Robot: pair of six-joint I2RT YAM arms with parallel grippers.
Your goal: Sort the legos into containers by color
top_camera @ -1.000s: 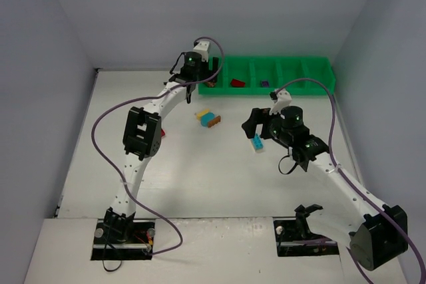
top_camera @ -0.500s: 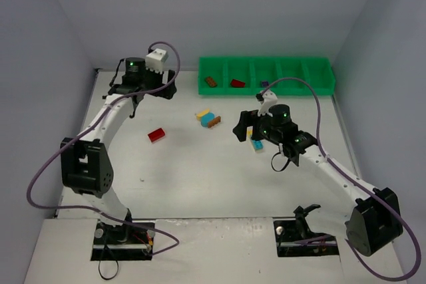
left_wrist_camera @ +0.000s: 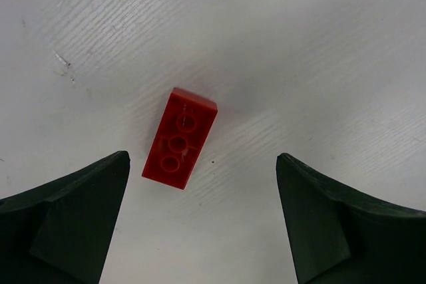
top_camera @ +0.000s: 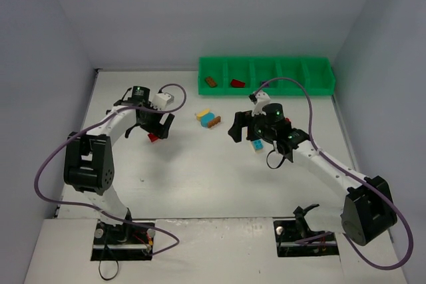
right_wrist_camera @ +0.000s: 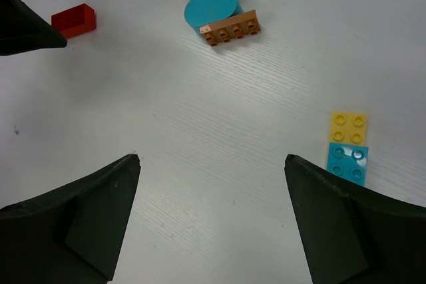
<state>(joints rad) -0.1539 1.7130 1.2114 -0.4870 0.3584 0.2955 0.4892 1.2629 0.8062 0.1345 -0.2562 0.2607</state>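
Note:
A red lego [left_wrist_camera: 180,139] lies flat on the white table, hollow underside up, just ahead of my left gripper [left_wrist_camera: 202,161], nearer its left finger. That gripper [top_camera: 157,130] hovers open over it. My right gripper [right_wrist_camera: 212,159] is open over bare table. A joined yellow and light blue lego [right_wrist_camera: 348,154] lies beside its right finger [right_wrist_camera: 346,224]. A yellow, light blue and brown cluster [right_wrist_camera: 216,8] lies farther ahead, at mid table [top_camera: 208,118]. The green containers [top_camera: 266,64] stand at the back. A brown lego [top_camera: 210,82] is in the leftmost one and a red lego [top_camera: 237,83] in the second.
Grey walls close in the table on the left, back and right. Purple cables loop from both arms over the table. The right arm's cable [top_camera: 293,83] arcs in front of the tray's middle compartments.
The left arm has swung away from the tray's left end, out to the left, then down over the red lego. The right gripper has drifted left a little.

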